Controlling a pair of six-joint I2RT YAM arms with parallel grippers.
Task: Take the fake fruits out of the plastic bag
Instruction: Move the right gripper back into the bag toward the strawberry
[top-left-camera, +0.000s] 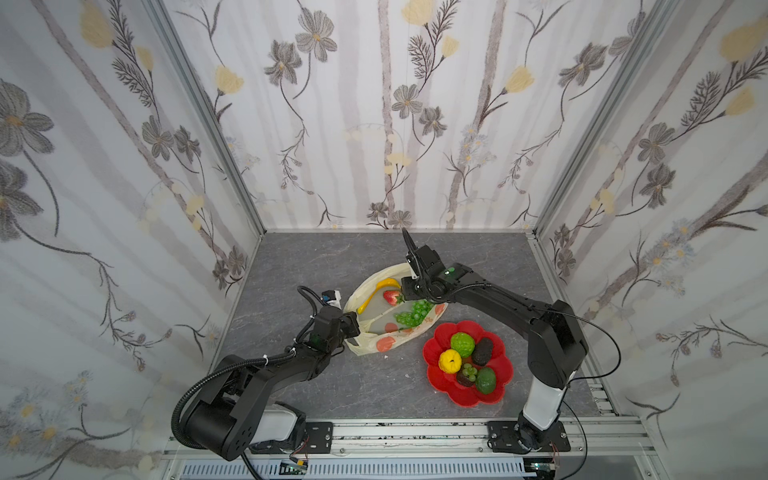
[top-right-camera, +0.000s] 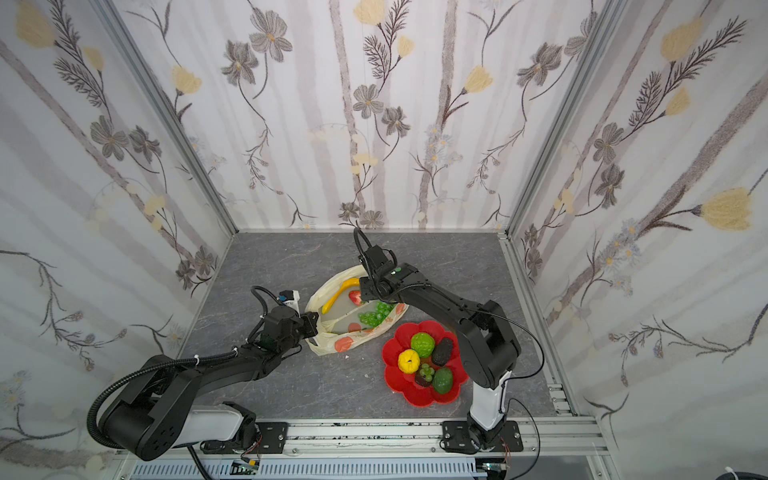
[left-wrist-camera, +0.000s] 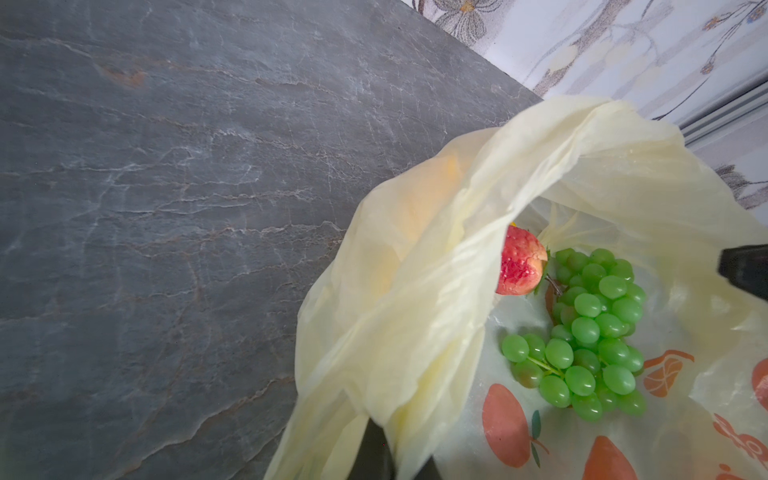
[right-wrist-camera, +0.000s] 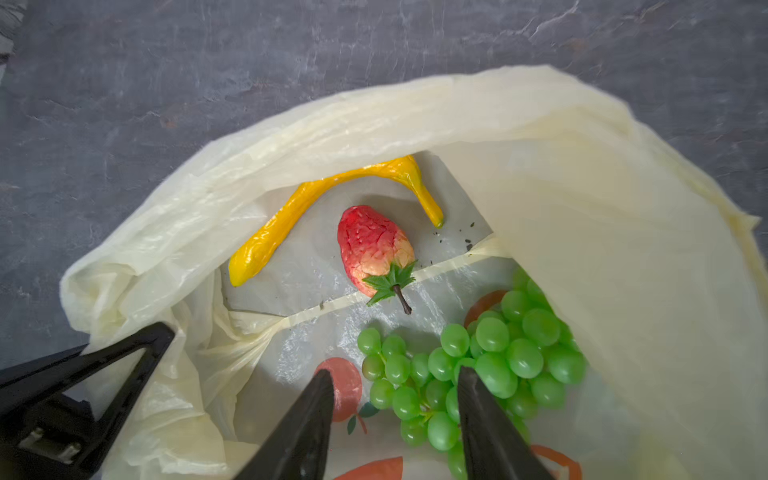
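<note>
Three glossy plastic fruits lie inside the plastic bag (top-left-camera: 365, 345), a thin, crinkly, pale-yellow film with orange-red prints, spread on the grey stone-veined desk (top-left-camera: 311, 266). They are a curved yellow banana (right-wrist-camera: 291, 208), a dimpled red strawberry (right-wrist-camera: 374, 245) with a green leafy cap, and a translucent green grape bunch (right-wrist-camera: 498, 357). Beside the bag, a red flower-shaped dish (top-left-camera: 430, 353) holds a bumpy lime-green fruit (top-left-camera: 462, 344), a lemon (top-left-camera: 450, 360), an avocado (top-left-camera: 485, 380) and a blackish-brown fruit (top-left-camera: 483, 351). The left arm lies low and outstretched, its left gripper (left-wrist-camera: 395, 453) pinched together on the bag's rim. The right arm bends over the bag, wrist pitched downward. The right gripper (right-wrist-camera: 395, 374) has its jaws apart, above the grape bunch.
</note>
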